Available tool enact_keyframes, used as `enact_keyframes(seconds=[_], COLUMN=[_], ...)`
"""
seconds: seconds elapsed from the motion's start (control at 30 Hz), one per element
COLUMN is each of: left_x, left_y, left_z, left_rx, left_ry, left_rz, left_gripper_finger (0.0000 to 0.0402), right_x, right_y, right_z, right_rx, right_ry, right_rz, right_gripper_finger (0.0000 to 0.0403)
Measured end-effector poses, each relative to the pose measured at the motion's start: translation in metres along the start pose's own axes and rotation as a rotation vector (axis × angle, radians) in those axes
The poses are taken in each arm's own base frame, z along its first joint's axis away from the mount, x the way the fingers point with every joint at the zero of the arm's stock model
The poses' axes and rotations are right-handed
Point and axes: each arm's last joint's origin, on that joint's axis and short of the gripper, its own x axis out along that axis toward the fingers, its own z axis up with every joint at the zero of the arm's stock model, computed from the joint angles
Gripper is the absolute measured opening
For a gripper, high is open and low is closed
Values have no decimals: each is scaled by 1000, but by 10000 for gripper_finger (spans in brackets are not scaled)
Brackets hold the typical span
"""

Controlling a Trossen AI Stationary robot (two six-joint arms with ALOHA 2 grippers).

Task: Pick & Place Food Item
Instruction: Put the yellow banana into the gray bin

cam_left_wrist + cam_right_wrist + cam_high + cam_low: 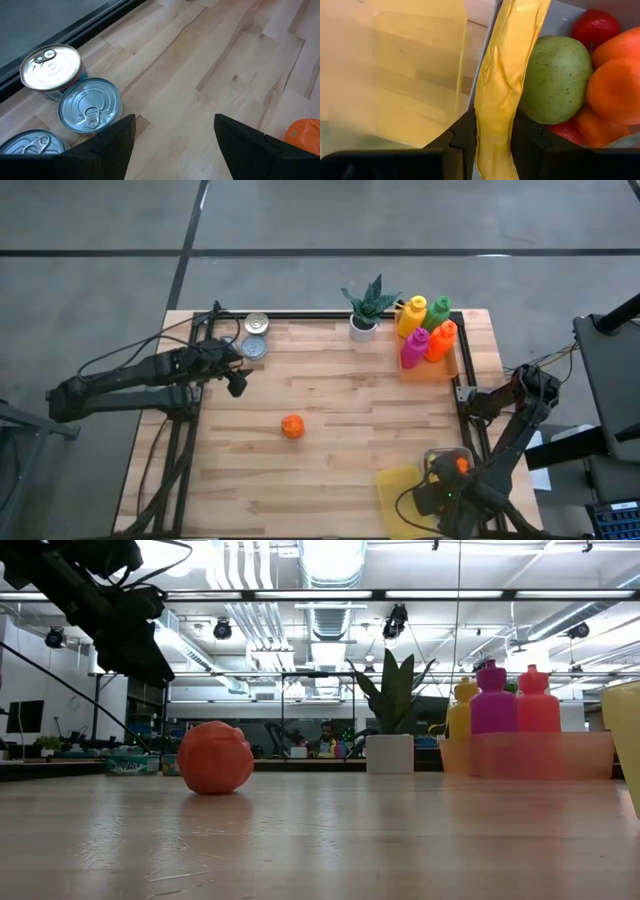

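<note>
Wooden butcher-block tabletop (340, 390) fills the high view, with both dark arms reaching in from its sides. The left arm lies along the far-left part, its left claw (236, 378) hanging above the boards near the tins with its fingers spread apart and nothing between them; the wrist view shows bare wood in the gap. The right arm is folded at the near-right corner, where the right claw (494, 137) is clamped on a crinkled yellow packet, holding it pinched over the rim of a container. Past that rim lie a green apple (555, 80), a strawberry (596, 27) and some orange pieces.

At the far-right corner an orange tray (432, 368) carries four coloured bottles (428, 330), with a potted plant (366, 308) just beside it. Three pull-tab tins (255, 337) sit at the far-left edge, close to the left claw.

Smallest is the orange toy fruit (292, 426), alone near the middle of the tabletop, well apart from the tins and the packet. It looks like a light, hollow, rounded piece with a faintly dimpled skin, probably firm enough to take a squeeze but liable to roll away if nudged. Its smooth curve could slip, so the best hold is likely across its widest part, fingers coming straight down on opposite sides and closing evenly.
</note>
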Motion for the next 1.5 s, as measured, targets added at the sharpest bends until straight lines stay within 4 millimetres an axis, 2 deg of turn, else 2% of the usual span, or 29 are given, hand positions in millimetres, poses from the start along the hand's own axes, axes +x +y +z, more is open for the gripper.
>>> enact_keyframes(seconds=[0.23, 0.7, 1.5], left_x=[0, 0, 0], left_y=[0, 0, 0], left_z=[0, 0, 0], left_rx=[0, 0, 0], left_ry=[0, 0, 0], left_rz=[0, 0, 0], left_gripper_finger=[275, 275, 275], right_x=[6, 25, 24], right_y=[5, 2, 0], right_z=[3, 2, 2], right_rx=[22, 24, 21], right_ry=[20, 50, 78], right_rz=[18, 25, -22], right_gripper_finger=[91, 91, 91])
